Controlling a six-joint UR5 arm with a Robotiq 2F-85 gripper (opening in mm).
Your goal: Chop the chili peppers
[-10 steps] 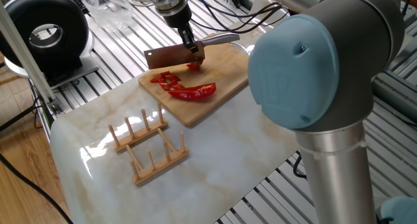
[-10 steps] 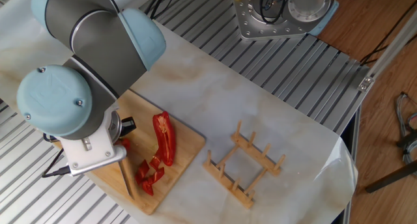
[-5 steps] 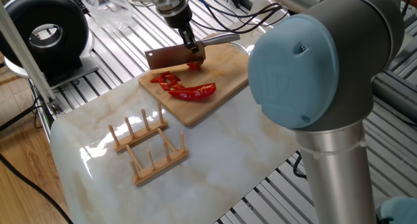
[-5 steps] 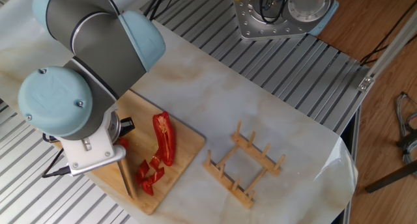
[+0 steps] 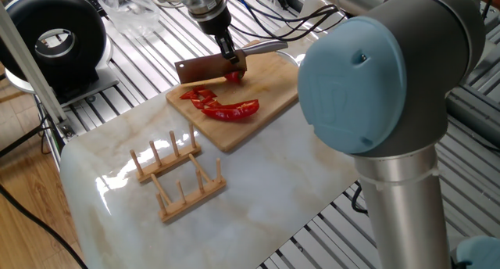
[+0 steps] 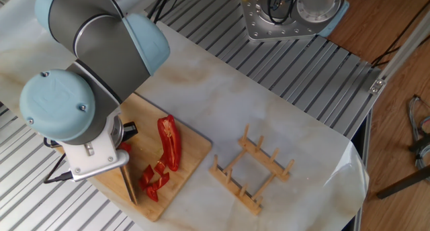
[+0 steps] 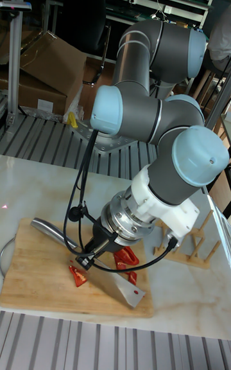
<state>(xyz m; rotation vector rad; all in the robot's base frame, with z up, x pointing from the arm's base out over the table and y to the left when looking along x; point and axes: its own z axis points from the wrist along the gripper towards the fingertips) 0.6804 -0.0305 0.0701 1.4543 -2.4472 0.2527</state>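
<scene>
One gripper (image 5: 231,59) clamped on cleaver (image 5: 209,68) above chili peppers (image 5: 221,103).

UR5 arm bent over the table, grey links with pale blue joint caps; large blue cap fills the near right of one fixed view. Wrist angled down and forward, white flange collar below the last joint, black cable trailing from it. Gripper (image 5: 232,59) dark, narrow, pointing down; its two fingers (image 7: 90,259) closed around the cleaver's top edge next to the handle, blade hanging below and to the side. In the other fixed view the arm's own wrist hides the gripper almost entirely.
</scene>
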